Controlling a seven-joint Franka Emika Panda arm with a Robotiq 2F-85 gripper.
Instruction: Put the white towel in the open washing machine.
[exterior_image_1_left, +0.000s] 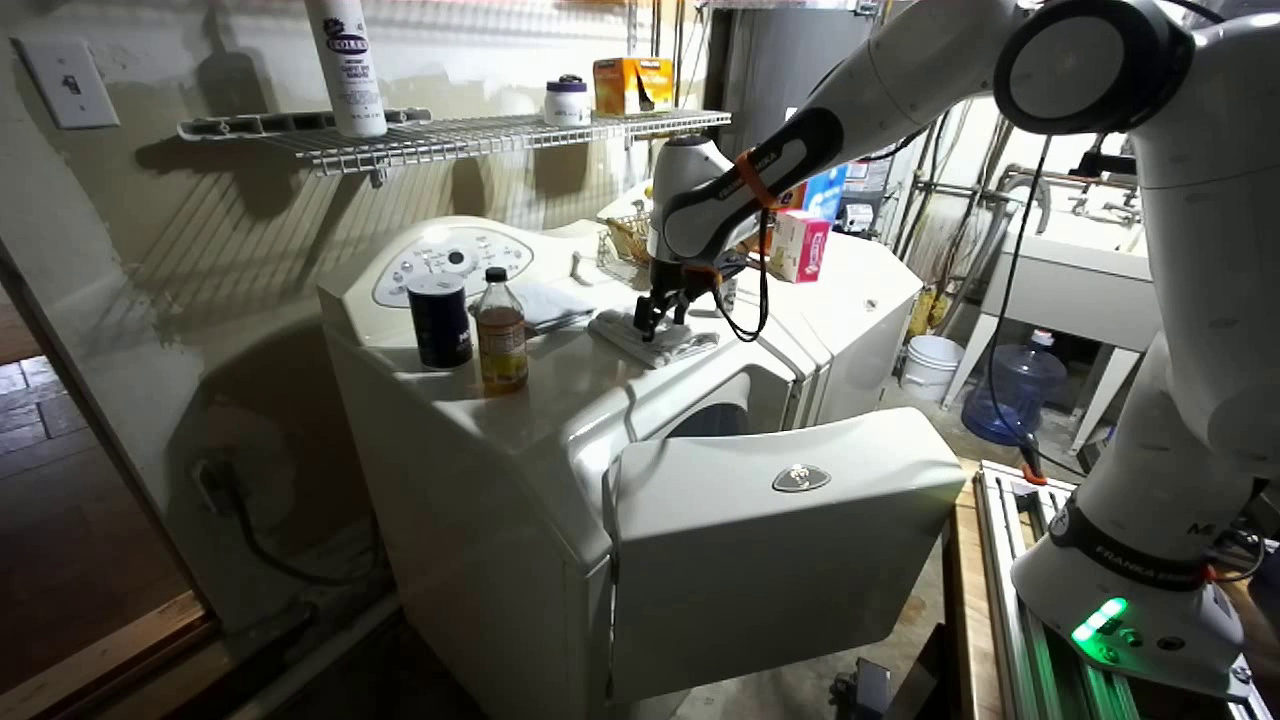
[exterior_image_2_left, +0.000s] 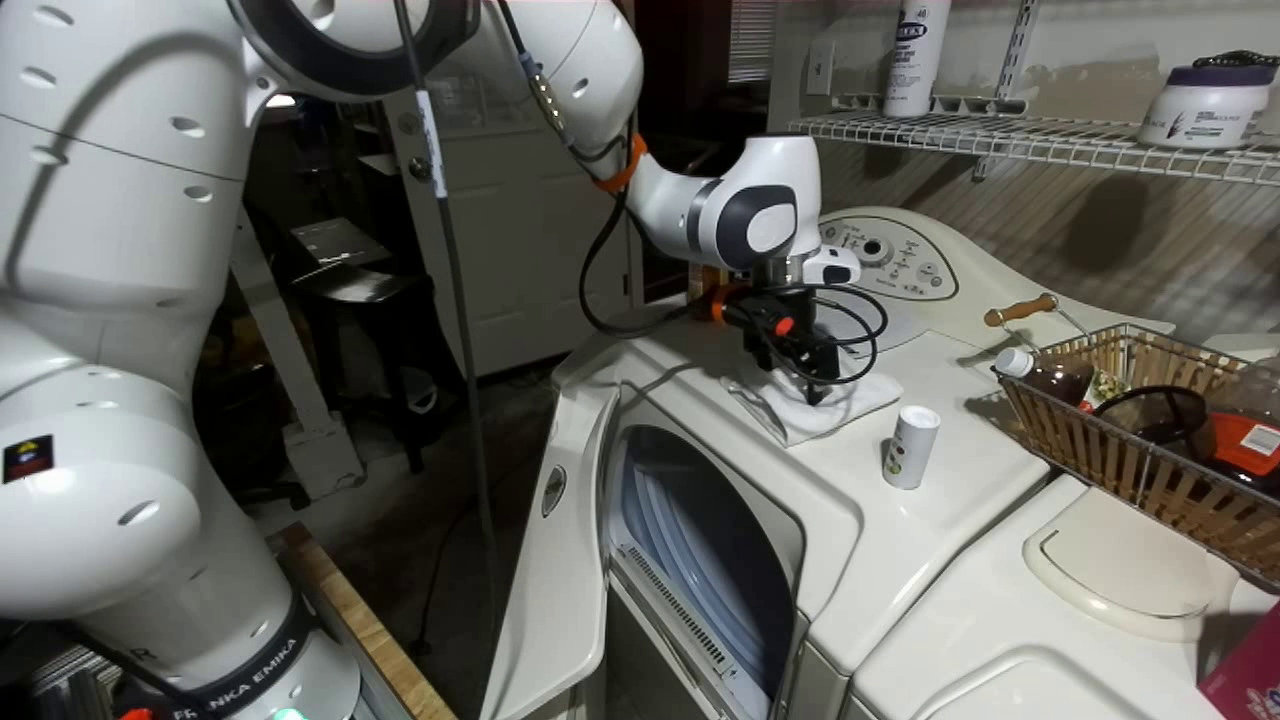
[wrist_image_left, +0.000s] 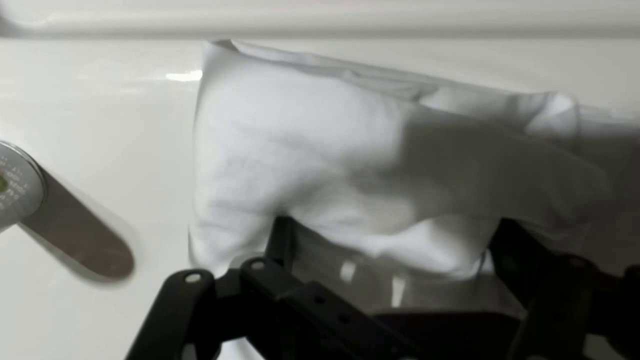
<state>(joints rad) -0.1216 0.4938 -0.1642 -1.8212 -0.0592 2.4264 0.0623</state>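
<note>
The white towel (exterior_image_1_left: 692, 343) lies folded on top of the washing machine (exterior_image_1_left: 480, 520); it also shows in an exterior view (exterior_image_2_left: 850, 408) and fills the middle of the wrist view (wrist_image_left: 300, 125). My gripper (wrist_image_left: 392, 222) points down with its fingers spread wide. The fingertips are at the towel, seemingly touching it, and a fold bulges between them. The gripper also shows over the towel in both exterior views (exterior_image_1_left: 662, 318) (exterior_image_2_left: 800, 378). The machine's door (exterior_image_1_left: 770, 550) stands open at the front, and the opening (exterior_image_2_left: 690, 540) shows a blue-grey inside.
A white cylindrical shaker (exterior_image_2_left: 911, 448) stands beside the towel. A dark canister (exterior_image_1_left: 440, 322) and an amber bottle (exterior_image_1_left: 502, 335) stand near the machine's other end, with another pale folded cloth (exterior_image_1_left: 548, 304) behind. A basket (exterior_image_2_left: 1130, 430) stands at the back. A wire shelf (exterior_image_1_left: 500, 135) hangs above.
</note>
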